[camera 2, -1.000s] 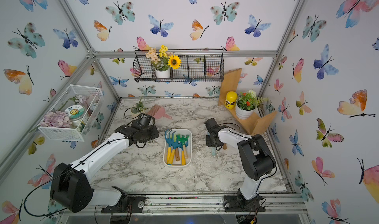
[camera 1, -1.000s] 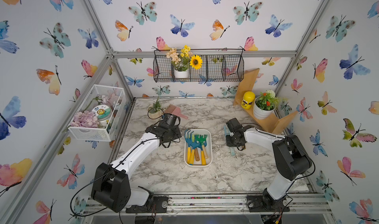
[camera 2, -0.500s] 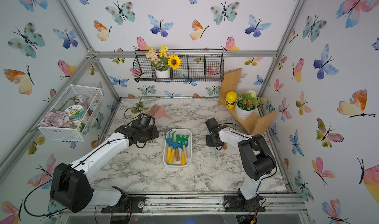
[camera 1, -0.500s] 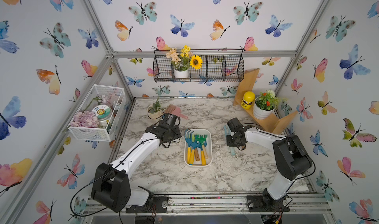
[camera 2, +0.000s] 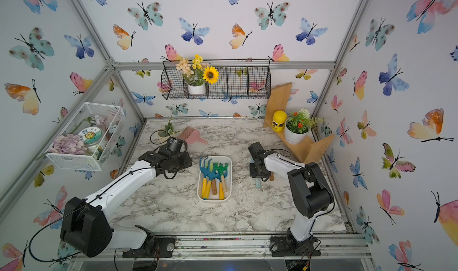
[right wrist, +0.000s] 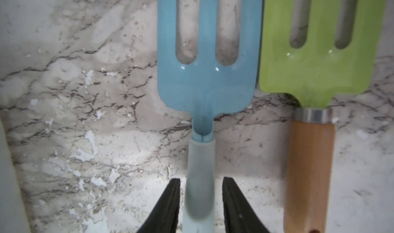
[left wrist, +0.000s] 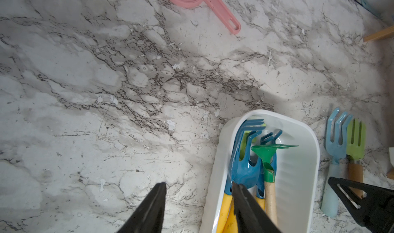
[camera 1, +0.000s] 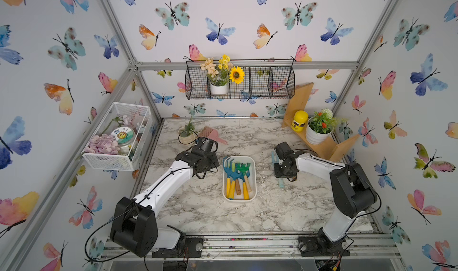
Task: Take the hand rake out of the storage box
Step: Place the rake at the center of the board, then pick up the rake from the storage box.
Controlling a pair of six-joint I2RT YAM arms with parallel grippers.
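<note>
We find the marble bench (camera 1: pixel 198 207) filling the lower centre of both top views. The storage box (camera 1: pixel 239 199), white and shallow, sits at the centre of the frame, its long side running up and down the picture. The left tool (left wrist: pixel 198 185) hovers at the box's left edge, jaws moderately apart and holding nothing. The right tool (right wrist: pixel 201 179) is low over the bench, right of the box, and its narrowly parted jaws straddle the handle of the pale blue hand rake (right wrist: pixel 206 82) with a gap on either side. That rake lies flat on the bench outside the box, just beside a green fork (right wrist: pixel 315 72). Blue rakes (left wrist: pixel 243 170) and a green rake (left wrist: pixel 266 157) lie in the box.
</note>
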